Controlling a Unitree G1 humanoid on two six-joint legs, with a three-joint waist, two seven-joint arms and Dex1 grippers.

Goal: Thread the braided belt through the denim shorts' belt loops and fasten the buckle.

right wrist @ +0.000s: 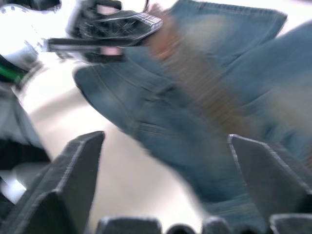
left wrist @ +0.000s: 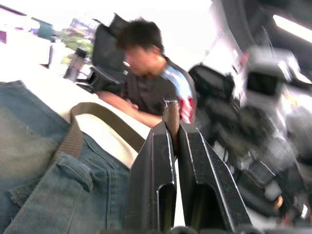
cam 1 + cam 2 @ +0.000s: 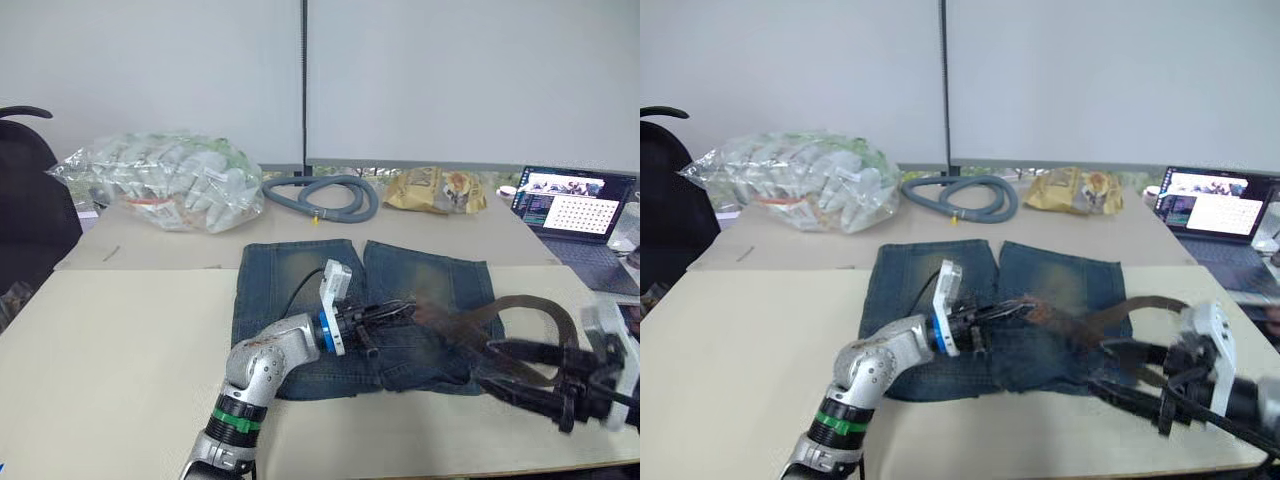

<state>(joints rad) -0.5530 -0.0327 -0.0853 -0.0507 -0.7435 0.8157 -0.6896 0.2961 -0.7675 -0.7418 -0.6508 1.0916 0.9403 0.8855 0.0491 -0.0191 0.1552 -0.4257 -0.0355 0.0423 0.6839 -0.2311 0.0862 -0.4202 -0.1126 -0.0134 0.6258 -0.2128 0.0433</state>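
The denim shorts (image 3: 300, 275) lie flat on the table, legs pointing away and the darker waistband at the near edge. The braided belt (image 3: 530, 305) runs from the shorts' middle out to the right and curves back in a loop. My left gripper (image 3: 405, 310) is over the shorts and is shut on the belt's brown tip (image 2: 170, 117). A belt loop (image 2: 73, 170) shows on the waistband beside the strap. My right gripper (image 3: 495, 368) hovers at the shorts' near right corner, fingers (image 1: 78, 165) wide open and holding nothing. The buckle is hidden.
A grey corrugated hose (image 3: 320, 195), a clear bag of packets (image 3: 170, 180) and a yellow snack bag (image 3: 435, 190) lie at the table's back. An open laptop (image 3: 575, 205) stands at the right. A black chair (image 3: 25, 190) is at the left. A seated person (image 2: 146, 63) is beyond the table.
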